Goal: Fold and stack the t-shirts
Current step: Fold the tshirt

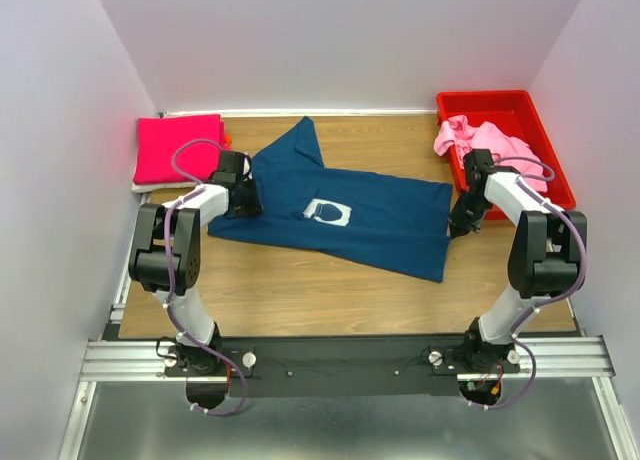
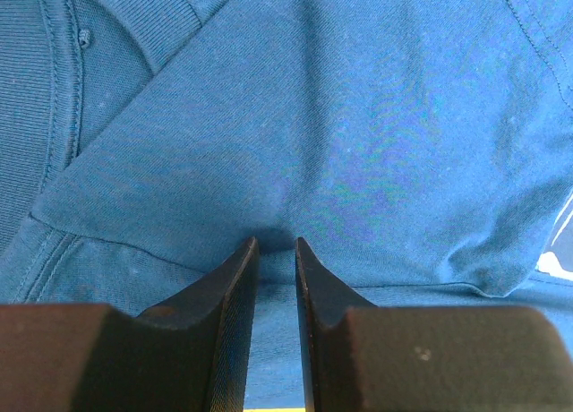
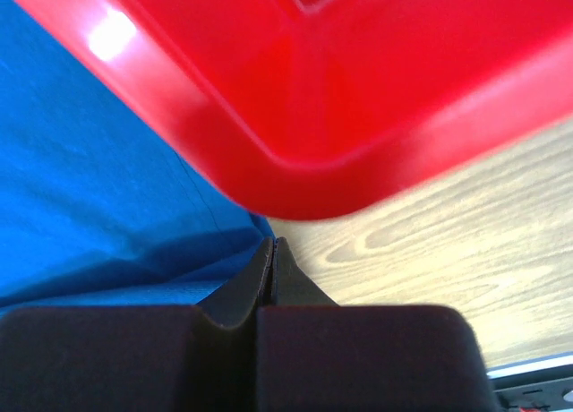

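Note:
The navy t-shirt (image 1: 380, 225) lies spread across the table, its white print (image 1: 327, 212) facing up. My left gripper (image 1: 243, 196) is at the shirt's left end near the collar. In the left wrist view its jaws (image 2: 276, 242) stand narrowly apart over the navy cloth (image 2: 358, 143). My right gripper (image 1: 460, 223) is at the shirt's right edge. It (image 3: 272, 242) is shut, with the middle of that edge at its tips. The magenta shirt (image 1: 178, 148) lies folded at the back left. The light pink shirt (image 1: 478, 140) is bunched in the bin.
The red plastic bin (image 1: 545, 165) stands at the back right, and its rounded corner (image 3: 358, 116) hangs close over my right gripper. White walls close in the left, right and back sides. Bare wood (image 1: 300, 290) lies in front of the shirt.

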